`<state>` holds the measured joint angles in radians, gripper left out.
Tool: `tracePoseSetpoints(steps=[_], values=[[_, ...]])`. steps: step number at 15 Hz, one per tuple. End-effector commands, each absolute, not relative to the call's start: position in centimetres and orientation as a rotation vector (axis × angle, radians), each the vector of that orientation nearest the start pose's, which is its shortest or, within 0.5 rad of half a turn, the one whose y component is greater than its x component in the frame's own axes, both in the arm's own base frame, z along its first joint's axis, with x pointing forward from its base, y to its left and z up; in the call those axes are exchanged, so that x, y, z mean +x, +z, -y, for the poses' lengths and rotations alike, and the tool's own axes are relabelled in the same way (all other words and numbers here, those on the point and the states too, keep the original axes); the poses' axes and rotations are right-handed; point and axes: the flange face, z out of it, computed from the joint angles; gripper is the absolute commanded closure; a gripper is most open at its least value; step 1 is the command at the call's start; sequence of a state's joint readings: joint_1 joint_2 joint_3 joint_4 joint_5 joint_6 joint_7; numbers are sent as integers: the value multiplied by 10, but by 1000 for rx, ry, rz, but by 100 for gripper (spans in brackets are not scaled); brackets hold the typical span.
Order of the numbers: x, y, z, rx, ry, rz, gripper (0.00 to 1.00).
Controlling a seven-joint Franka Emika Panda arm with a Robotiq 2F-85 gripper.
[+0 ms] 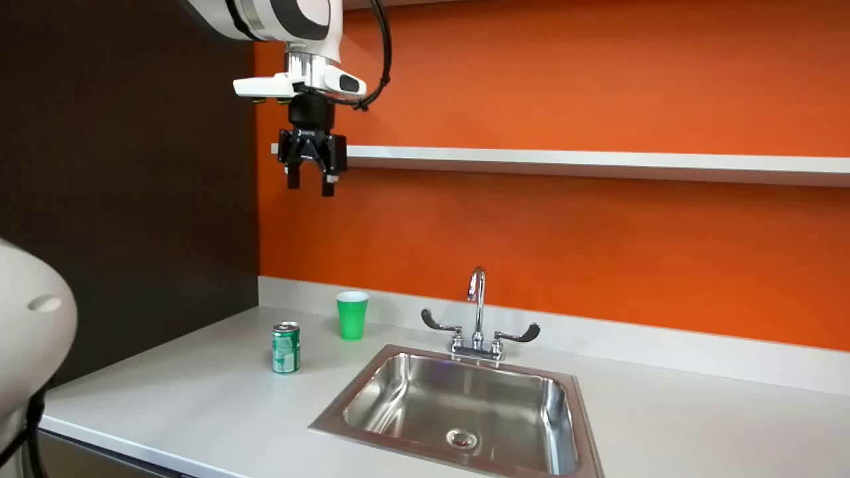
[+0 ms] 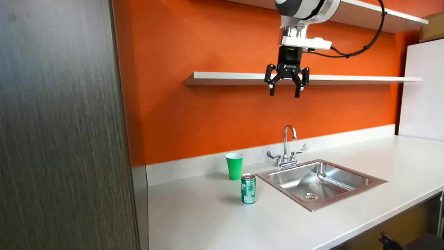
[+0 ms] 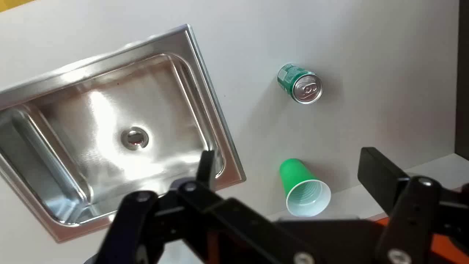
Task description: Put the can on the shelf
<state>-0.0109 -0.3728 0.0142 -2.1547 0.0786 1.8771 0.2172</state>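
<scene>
Green silver-topped drink can (image 1: 286,348): upright on the white countertop (image 1: 192,405).
Black two-fingered gripper (image 2: 284,94): spread, high above, holding nothing; step likely the reach; next calls for lowering around the can.
Long white shelf board (image 1: 564,158): destination after gripping.

In an exterior view, cam looks from front, angled at back left corner of worktop (image 1: 172,405); in an exterior view, from beside dark panel (image 2: 66,132), angled right. Wrist view: closer, steeply down. All three share sink (image 3: 177,42), can (image 3: 298,83), cup (image 3: 305,187).
</scene>
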Motion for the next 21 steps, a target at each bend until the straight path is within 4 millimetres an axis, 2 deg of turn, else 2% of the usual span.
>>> tracePoseSetpoints(steps=[1,5,9,16,21], values=[[453,560,-8,-3037,-132,-358,0],[451,560,-11,-3041,-146,-345,0],[436,556,-24,-3039,-173,-337,0],[409,533,-55,-3063,-122,-318,0],[412,509,-87,-3086,-79,-265,0]])
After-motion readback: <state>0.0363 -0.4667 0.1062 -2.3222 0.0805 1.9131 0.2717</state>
